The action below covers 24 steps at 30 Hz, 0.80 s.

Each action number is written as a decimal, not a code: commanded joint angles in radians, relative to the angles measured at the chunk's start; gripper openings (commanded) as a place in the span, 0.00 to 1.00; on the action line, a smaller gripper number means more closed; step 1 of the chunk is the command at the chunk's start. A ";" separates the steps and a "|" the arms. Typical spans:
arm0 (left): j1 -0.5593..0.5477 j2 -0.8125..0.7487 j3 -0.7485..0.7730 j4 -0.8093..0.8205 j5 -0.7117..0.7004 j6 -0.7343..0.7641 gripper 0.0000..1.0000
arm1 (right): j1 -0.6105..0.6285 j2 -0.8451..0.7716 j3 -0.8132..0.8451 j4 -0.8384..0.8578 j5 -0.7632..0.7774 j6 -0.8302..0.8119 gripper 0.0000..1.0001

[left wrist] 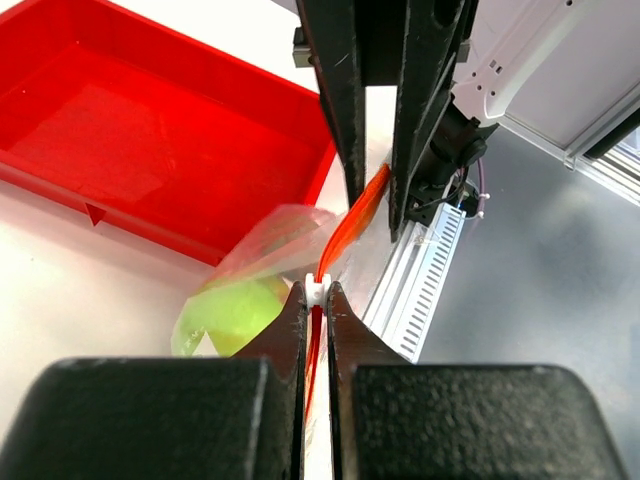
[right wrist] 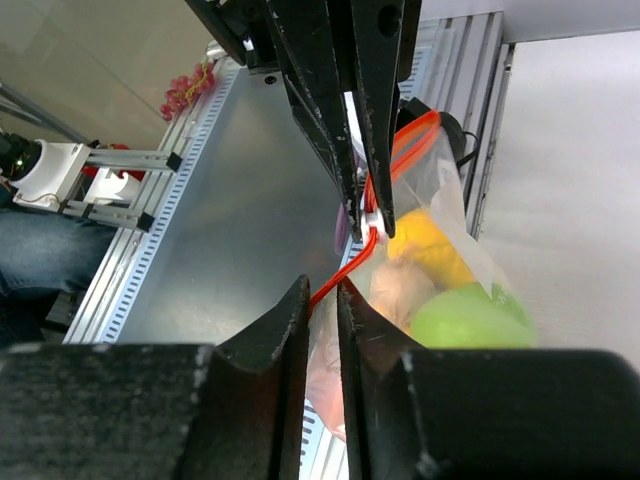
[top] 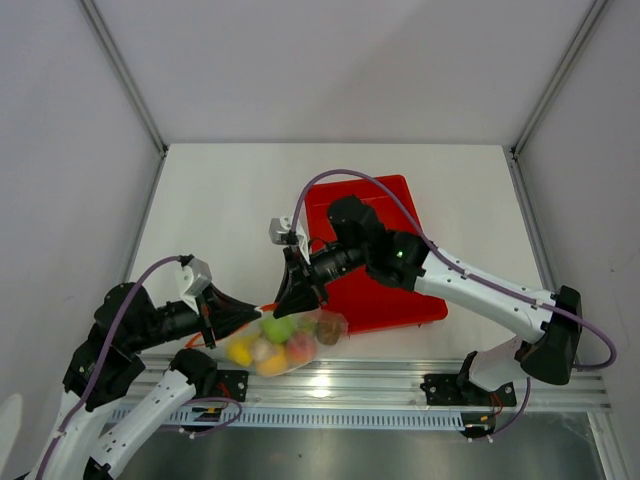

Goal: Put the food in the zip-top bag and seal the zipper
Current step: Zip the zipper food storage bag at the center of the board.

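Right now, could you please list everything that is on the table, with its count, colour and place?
zip-top bag: one, clear, at the near table edge, between the grippers
toy fruits: about six visible; green, yellow, peach, orange, brown; inside the bag
zipper: one, orange-red, along the bag's mouth
tray: one, red, behind the bag
table: one, white
left gripper: one, black, shut on the zipper
right gripper: one, black, jaws slightly apart around the zipper
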 commanded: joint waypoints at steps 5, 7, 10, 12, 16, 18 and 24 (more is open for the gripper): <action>-0.002 0.002 0.038 0.012 0.026 -0.027 0.01 | 0.009 0.054 0.023 0.122 -0.051 0.041 0.21; -0.002 0.000 0.038 0.018 0.032 -0.032 0.00 | 0.009 0.066 0.029 0.125 -0.038 0.047 0.21; -0.002 0.000 0.041 0.020 0.038 -0.032 0.00 | 0.009 0.072 0.027 0.137 -0.025 0.053 0.22; -0.002 -0.001 0.038 0.018 0.040 -0.030 0.01 | 0.009 0.081 0.030 0.149 -0.024 0.064 0.21; -0.004 -0.003 0.038 0.015 0.038 -0.029 0.01 | 0.009 0.091 0.038 0.149 -0.015 0.068 0.00; -0.002 -0.006 0.038 0.011 0.035 -0.026 0.01 | 0.007 0.088 0.038 0.140 0.005 0.062 0.00; -0.002 -0.009 0.044 -0.003 0.027 -0.024 0.00 | -0.005 0.062 0.016 0.102 0.080 0.044 0.00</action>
